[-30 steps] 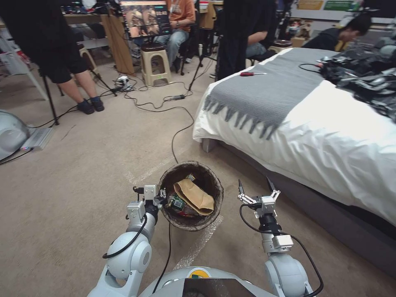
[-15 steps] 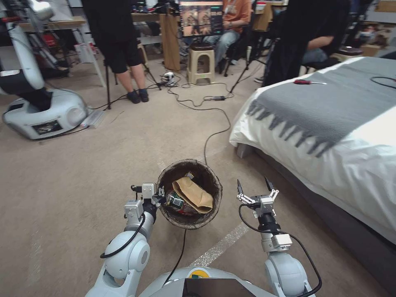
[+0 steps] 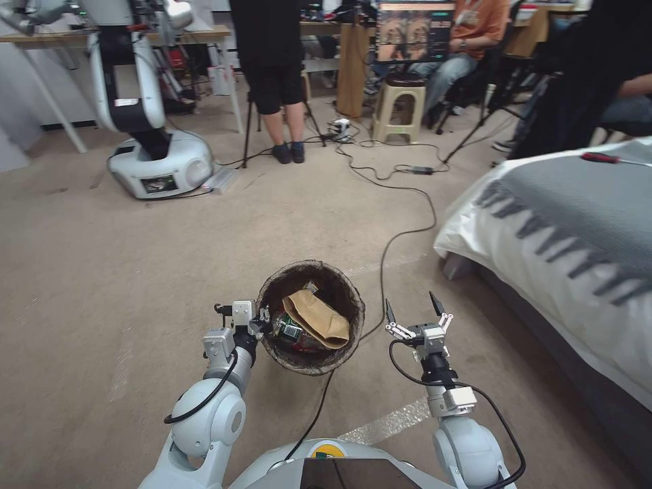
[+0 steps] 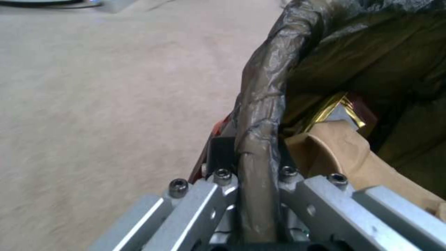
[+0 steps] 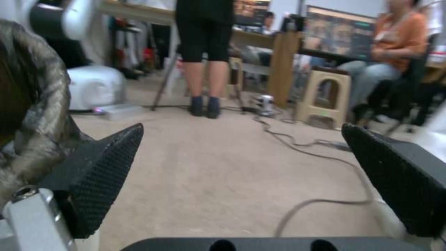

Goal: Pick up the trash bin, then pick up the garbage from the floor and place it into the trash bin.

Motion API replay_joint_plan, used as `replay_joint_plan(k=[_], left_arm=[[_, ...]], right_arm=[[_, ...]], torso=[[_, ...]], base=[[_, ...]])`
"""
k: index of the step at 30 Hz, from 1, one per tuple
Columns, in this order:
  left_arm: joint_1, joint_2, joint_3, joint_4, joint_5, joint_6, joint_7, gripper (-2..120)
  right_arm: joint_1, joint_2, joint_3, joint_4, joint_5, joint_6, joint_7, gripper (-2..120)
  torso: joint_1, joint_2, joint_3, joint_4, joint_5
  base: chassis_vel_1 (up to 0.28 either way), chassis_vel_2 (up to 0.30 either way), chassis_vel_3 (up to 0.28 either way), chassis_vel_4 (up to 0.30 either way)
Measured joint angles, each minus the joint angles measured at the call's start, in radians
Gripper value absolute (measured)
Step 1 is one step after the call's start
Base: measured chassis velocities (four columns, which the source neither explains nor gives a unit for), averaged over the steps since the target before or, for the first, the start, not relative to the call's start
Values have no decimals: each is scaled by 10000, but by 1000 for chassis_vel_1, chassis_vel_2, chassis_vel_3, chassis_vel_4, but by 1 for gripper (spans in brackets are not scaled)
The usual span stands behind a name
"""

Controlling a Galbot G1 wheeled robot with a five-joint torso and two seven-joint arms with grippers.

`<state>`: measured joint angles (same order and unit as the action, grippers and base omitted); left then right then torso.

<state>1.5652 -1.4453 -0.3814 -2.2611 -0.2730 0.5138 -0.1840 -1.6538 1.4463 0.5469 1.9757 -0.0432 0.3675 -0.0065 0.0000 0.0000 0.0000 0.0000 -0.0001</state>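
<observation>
Left gripper (image 3: 261,324) is clamped on the trash bin (image 3: 311,316) rim at its 9 o'clock, brown paper bag (image 3: 319,319) inside. Right gripper (image 3: 412,316), out at 3 o'clock, hangs wide and empty. One-sided rim pinch looks sketchy; bin could tilt, spilling onto the carpet (image 3: 204,251).

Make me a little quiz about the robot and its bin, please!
1. True or false: the right gripper is shut on a cup.
2. What does the left gripper pinch? A) the cable B) the bin rim C) the bed
3. What brown thing lies on top inside the bin?

Key:
1. False; it is open and holds nothing.
2. B
3. A paper bag.
</observation>
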Motion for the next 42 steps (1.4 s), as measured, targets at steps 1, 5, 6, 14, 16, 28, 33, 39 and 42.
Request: replay_joint_plan(k=[1,5,6,14,16,28,33,39,42], left_arm=[[-6,0,-18,0,-10,0,-1,0],[-50,-1,-37,36,-52,2,-7,0],[-50,-1,-37,36,-52,2,-7,0],[-90,-18,-22,192,-59,-11,-20,0],[-97,-27,-20,261,-81,-120,-17,0],[-103,-26,13,253,-134,-159,-17,0],[-84,-28,24,239,-117,-273,-8,0],[-77,-29,32,267,-33,-515,38,0],[-70,-7,71,270,-17,-536,70,0]], right_arm=[[2,-19,-10,-45,-12,32,-39,100],[14,-11,-17,-113,-13,124,-187,100],[14,-11,-17,-113,-13,124,-187,100],[124,-43,-39,-126,260,166,-452,100],[140,-39,-35,-135,267,166,-507,100],[128,-14,-41,-135,251,177,-598,100],[113,2,-59,-107,223,185,-653,100],[104,-1,-74,-36,194,197,-729,100],[94,-10,-68,-34,193,203,-740,100]], torso=[[0,0,0,0,2],[0,0,0,-1,1],[0,0,0,-1,1],[0,0,0,0,0],[0,0,0,1,1],[0,0,0,-5,1],[0,0,0,1,1],[0,0,0,4,1],[0,0,0,-3,1]], base=[[114,134,131,117],[116,130,139,118],[119,123,145,117],[106,84,88,86],[0,0,0,0],[35,33,45,37],[0,0,0,0],[0,0,0,0],[0,0,0,0]])
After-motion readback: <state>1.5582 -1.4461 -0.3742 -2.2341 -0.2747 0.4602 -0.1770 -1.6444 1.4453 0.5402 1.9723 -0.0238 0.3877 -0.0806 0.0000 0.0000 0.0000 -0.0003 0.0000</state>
